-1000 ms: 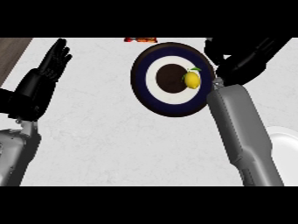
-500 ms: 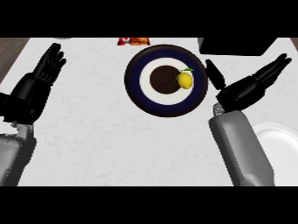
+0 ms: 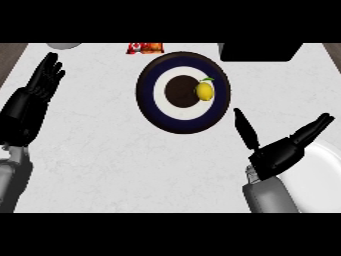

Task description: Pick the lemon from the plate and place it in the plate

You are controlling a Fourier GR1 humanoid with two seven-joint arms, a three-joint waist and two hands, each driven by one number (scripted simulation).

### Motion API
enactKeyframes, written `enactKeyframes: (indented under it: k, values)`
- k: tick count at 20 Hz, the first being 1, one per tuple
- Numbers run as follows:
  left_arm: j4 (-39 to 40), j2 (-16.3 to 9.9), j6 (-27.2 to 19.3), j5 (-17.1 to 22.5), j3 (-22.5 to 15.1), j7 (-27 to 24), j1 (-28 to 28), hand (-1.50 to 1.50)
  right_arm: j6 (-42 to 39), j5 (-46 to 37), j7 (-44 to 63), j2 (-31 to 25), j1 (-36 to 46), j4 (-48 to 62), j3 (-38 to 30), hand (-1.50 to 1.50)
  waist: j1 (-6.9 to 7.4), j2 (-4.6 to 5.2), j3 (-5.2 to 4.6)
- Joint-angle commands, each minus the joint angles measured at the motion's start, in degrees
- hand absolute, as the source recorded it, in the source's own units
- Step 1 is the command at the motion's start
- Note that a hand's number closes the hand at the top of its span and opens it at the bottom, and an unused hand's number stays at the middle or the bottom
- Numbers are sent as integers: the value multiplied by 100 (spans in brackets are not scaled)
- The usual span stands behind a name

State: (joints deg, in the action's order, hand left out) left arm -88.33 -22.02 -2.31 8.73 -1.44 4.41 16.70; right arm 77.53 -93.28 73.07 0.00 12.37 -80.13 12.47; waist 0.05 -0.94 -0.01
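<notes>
white counter | lemon on dark plate | right hand fingers wide

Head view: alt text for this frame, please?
A lemon sits on a dark blue and white plate on the counter. The open right hand is below it beside a white plate; the open left hand rests at left.

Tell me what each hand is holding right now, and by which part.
Nothing is held. The right hand is open, short of the dark plate, where the lemon lies untouched. The left hand rests open at the left.
</notes>
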Motion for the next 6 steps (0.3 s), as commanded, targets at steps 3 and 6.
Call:
enactKeyframes:
  k: [3, 6]
  values:
    - [-131, -11, -125, -177, 0, -45, -167, 0, 166, -478, 606, 0, -1329, -1185, 769, -150, -147, -1, -2]
    - [-111, -47, -66, -61, 150, -119, -266, 0, 206, -883, 599, 0, -1992, -1511, 760, -150, -190, 21, -3]
